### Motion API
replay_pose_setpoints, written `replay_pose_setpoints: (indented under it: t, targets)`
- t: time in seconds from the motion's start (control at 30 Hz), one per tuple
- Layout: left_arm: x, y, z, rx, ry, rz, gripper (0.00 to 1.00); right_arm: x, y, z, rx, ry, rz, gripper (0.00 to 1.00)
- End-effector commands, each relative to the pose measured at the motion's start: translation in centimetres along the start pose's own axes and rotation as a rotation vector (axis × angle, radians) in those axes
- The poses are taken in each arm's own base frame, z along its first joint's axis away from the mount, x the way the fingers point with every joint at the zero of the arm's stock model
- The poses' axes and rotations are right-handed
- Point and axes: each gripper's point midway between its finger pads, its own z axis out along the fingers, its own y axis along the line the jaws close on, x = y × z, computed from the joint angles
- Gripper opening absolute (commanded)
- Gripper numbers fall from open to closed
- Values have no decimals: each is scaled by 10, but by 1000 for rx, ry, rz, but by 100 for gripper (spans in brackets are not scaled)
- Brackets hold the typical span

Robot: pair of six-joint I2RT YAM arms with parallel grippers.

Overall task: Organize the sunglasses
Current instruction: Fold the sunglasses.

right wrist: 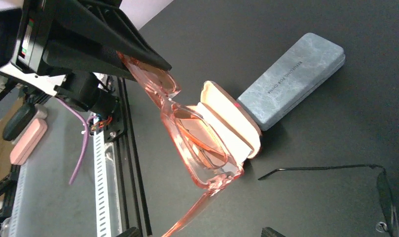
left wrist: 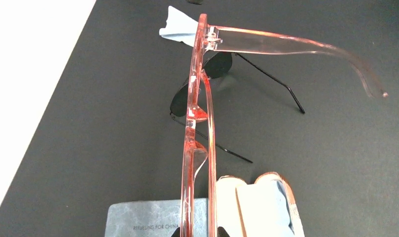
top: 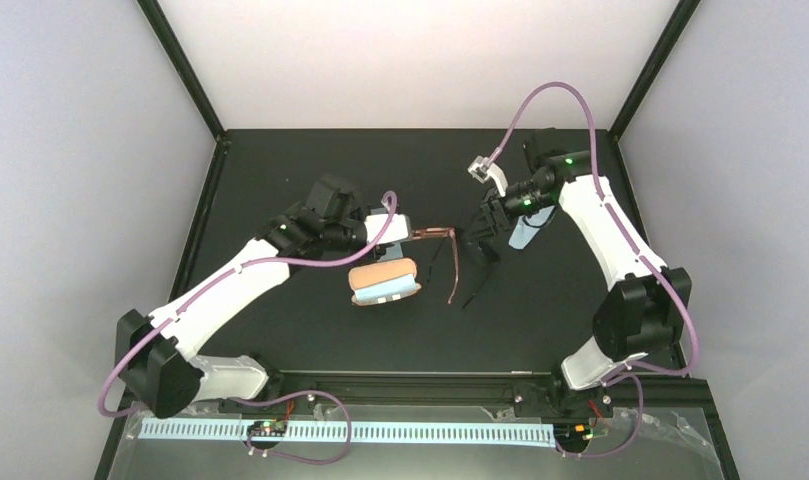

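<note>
Sunglasses, the red pair, hang clenched in my left gripper over the table's middle by the case; the black pair lies rightward; my right gripper gapes beside the red arm; a crooked push could wrench it loose.

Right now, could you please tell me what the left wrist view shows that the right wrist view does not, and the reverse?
Only the left wrist view shows the blue cloth. Only the right wrist view shows the rail and the left tool in full, shut on the pink sunglasses. Both show the pink sunglasses, the black sunglasses, the open tan case and the grey case.
</note>
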Motion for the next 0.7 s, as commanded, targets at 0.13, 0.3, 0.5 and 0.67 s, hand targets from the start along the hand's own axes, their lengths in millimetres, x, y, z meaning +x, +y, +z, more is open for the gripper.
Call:
replay_pose_setpoints:
  t: [0.13,0.3,0.5,0.67]
  targets:
    - [-32,25,6,1,-69,-202,11,5,-17,-9,105,-33,4,64]
    - [-34,24,10,24,-86,-234,11,7,-28,-25,127,-84,41,56]
    - [-36,24,12,35,-97,-257,12,17,-41,-33,162,-102,77,46]
    - [-41,23,15,63,-115,-269,13,28,-48,-32,233,-92,68,41]
